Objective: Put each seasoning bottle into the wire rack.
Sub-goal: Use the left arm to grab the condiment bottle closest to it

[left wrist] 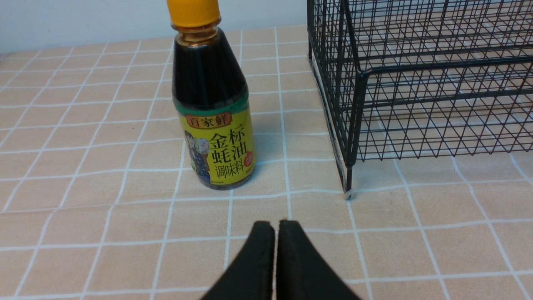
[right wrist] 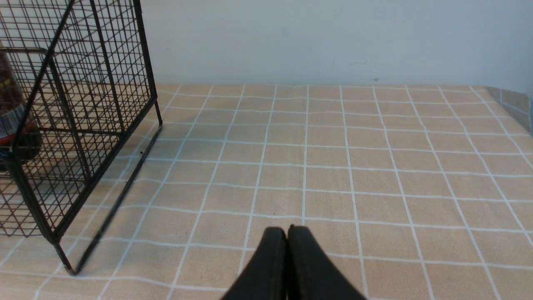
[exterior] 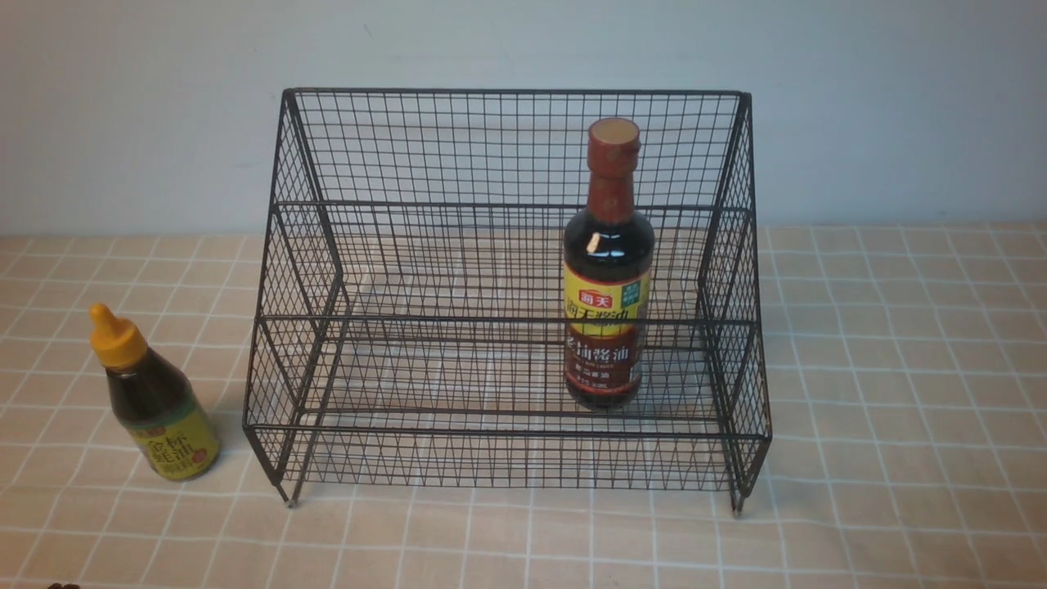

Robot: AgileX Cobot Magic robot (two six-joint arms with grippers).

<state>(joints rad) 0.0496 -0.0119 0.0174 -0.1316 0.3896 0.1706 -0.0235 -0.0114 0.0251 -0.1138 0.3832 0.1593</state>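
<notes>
Looks stiff, slick, liquid-heavy; calls for gripping the short squat bottle (left wrist: 212, 108) round its dark body above the label, with left gripper (left wrist: 275, 228) and right gripper (right wrist: 287, 234) both pinched shut, empty.

A plain, pale grey-white painted wall (exterior: 523, 41) is standing behind a counter (right wrist: 515, 109) that is wearing a peach-beige cloth (exterior: 900, 368) checked with thin white grid lines. The cloth is lying slightly rippled, its lines wavering, and is folding down over a far corner of the counter. Soft, even light is falling across the scene, casting only faint shadows.
</notes>
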